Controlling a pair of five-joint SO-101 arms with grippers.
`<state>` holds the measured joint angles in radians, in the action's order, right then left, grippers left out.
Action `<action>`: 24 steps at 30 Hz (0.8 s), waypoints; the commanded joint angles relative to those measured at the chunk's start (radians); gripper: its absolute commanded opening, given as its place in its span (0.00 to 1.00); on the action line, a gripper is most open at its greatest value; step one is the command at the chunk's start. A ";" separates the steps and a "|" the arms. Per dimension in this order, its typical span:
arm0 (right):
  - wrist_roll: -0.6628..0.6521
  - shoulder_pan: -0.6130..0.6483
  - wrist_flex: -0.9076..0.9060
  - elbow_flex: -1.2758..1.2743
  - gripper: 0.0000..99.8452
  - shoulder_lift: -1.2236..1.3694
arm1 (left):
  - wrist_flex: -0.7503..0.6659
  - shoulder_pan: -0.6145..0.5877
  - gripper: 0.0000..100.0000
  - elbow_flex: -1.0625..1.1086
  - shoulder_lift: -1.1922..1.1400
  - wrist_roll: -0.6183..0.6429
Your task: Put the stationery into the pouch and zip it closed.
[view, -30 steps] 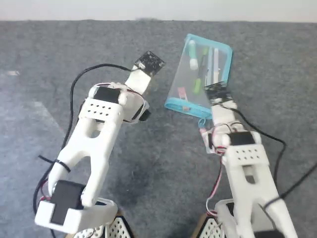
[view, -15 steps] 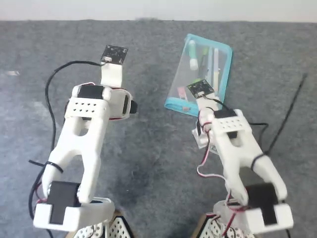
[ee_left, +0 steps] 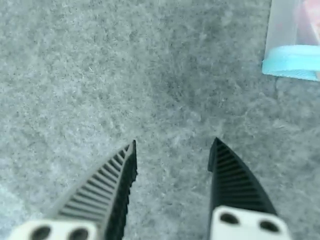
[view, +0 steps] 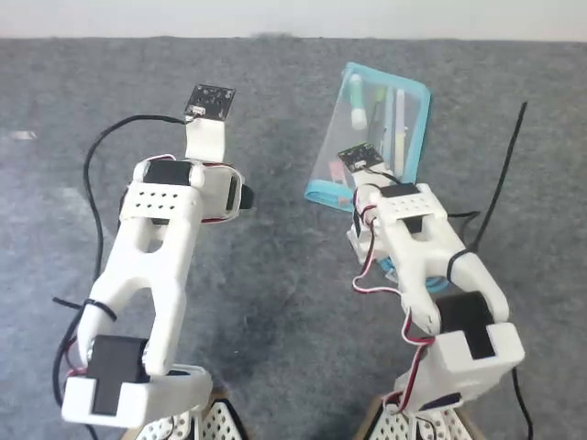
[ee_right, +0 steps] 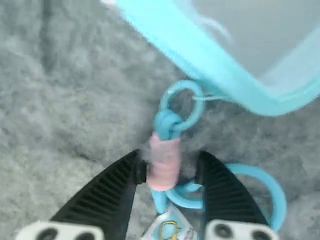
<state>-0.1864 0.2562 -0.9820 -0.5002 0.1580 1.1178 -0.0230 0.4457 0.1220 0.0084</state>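
Main risk: right pincer [ee_right: 170,154] isn't clamped yet. Jaws part-open, straddling the pink tag [ee_right: 164,162] on the zip cord; one jaw looks to touch it, small gap at the other. If it closes off-centre, the tag prob. squirts out sideways. Or the jaws nip the loose cord loop [ee_right: 252,169] beside it instead & the pull goes nowhere.

2nd risk: pouch [ee_right: 225,70] looks light & nothing pins it. A tug on the tag could drag the whole pouch across the desk [ee_left: 75,60] rather than run the slider. Left pincer [ee_left: 175,141] is part-open w/ nothing btwn its jaws, hovering over bare desk. Pouch corner [ee_left: 292,60] sits well ahead of its tips & off to one side, untouched, so no counter-hold as things stand.

Where things are: tag btwn the right pincer's tips; blue ring [ee_right: 181,102] just ahead of them; pouch's zip edge just beyond the ring. Stationery [view: 378,119] (pens etc.) looks to be inside the pouch in the high view. Can't tell how far the zip is shut.
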 commanded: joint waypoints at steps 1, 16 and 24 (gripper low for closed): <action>0.012 0.008 -0.005 0.032 0.04 0.007 | -0.023 -0.005 0.23 -0.005 0.043 0.020; 0.021 0.008 -0.363 0.178 0.01 -0.542 | -0.040 -0.072 0.23 -0.004 0.041 0.021; 0.034 0.022 -0.596 0.520 0.01 -0.656 | -0.038 -0.075 0.23 0.012 0.041 0.023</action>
<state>-0.1695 0.2624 -1.5267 -0.1427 -0.4465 1.0994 -0.0936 0.4672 0.1220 0.0084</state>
